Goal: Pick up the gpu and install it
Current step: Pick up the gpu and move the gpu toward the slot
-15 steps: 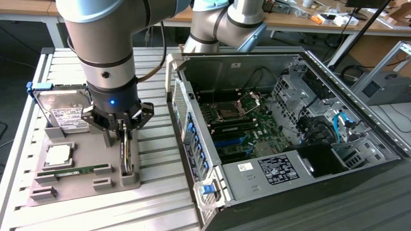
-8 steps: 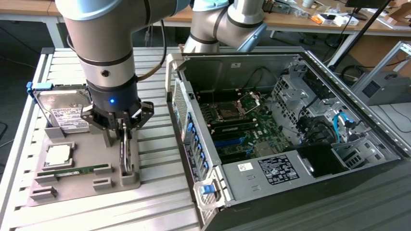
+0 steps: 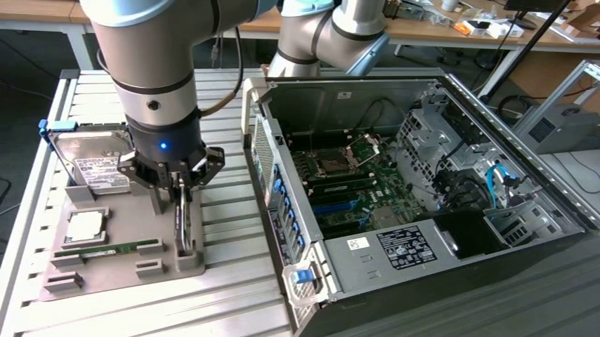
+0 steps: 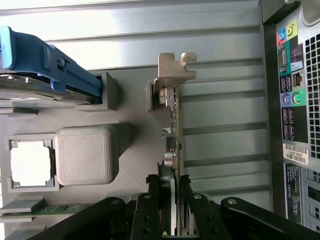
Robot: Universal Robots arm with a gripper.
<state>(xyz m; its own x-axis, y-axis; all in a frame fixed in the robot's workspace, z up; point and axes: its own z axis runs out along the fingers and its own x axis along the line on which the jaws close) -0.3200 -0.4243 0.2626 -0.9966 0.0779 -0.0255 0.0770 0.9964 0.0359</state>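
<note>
The gpu stands on its edge in a slot of the grey holder tray, a thin card with its silver bracket at the far end. My gripper is down over its near half. The black fingers press on both faces of the card, so it is shut on the gpu. The card still sits in the tray slot. The open computer case lies on the exterior view's right, its motherboard facing up.
On the same tray sit a hard drive with a blue carrier, a CPU and a green RAM stick. The case's rear port panel is close beside the card. A slatted metal table carries everything.
</note>
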